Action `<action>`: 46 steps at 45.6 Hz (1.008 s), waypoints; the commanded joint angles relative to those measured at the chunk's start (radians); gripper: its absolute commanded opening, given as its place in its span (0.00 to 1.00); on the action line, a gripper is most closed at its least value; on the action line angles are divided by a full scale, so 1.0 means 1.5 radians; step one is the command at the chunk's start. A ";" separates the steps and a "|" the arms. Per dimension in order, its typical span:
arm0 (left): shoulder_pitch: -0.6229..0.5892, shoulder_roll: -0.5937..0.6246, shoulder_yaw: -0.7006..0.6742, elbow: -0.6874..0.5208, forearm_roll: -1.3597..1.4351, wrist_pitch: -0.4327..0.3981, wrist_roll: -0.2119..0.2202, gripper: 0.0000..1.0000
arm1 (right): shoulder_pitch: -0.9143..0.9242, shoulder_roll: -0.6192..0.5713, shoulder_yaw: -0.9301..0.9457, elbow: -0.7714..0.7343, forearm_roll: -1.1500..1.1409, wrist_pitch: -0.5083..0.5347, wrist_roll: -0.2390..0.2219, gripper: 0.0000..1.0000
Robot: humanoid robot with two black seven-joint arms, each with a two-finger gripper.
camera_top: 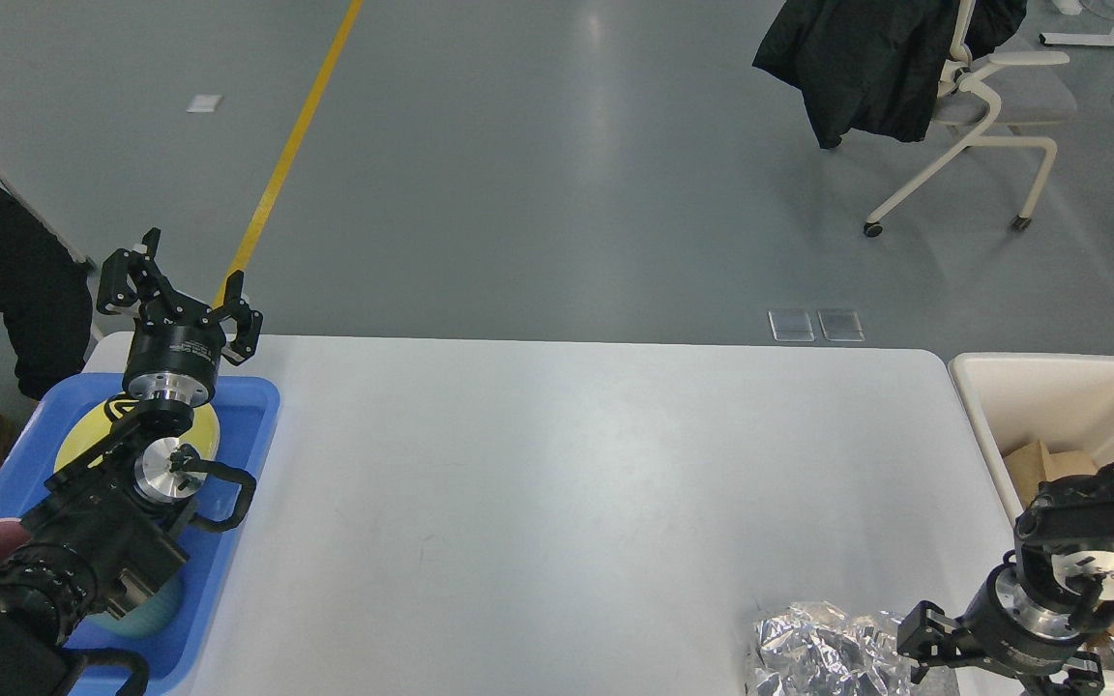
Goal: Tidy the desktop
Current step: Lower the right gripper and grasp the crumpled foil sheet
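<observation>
Crinkled silver foil (pixel 823 650) sits at the near right corner of the desktop (pixel 567 483), the one loose item on this wide white surface, and that looks like what the tidy-up is after. Right gripper (pixel 992 669) is low at the frame's bottom edge, just beside the foil's right side, wrist turned so the fingers point down at the table. One finger shows close against the foil, the other well to the right, so the gripper is spread wide open. Just to its right stands the cream bin (pixel 1050 372), with brown paper scraps already inside, a sensible spot for rubbish, so my read is the foil is headed there.

Over on the left, the blue tray (pixel 252 435) holds a yellow plate (pixel 83 440) and other dishes, stacked off the working area. Left gripper (pixel 180 290) is raised above the tray's far end, forearm angled up, fingers spread wide and holding nothing, parked clear.
</observation>
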 commanded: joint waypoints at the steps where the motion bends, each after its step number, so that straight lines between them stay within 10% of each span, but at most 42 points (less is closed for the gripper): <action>1: 0.000 0.000 0.000 0.000 0.000 0.000 0.000 0.96 | -0.015 0.000 0.011 -0.012 0.000 -0.001 0.001 1.00; 33: 0.000 0.000 0.000 0.000 0.000 0.000 0.000 0.96 | -0.056 0.007 0.029 -0.015 0.000 -0.016 0.000 0.70; 46: 0.000 0.000 0.000 0.000 0.000 0.000 0.000 0.96 | -0.062 0.014 0.033 -0.012 0.003 -0.006 0.000 0.07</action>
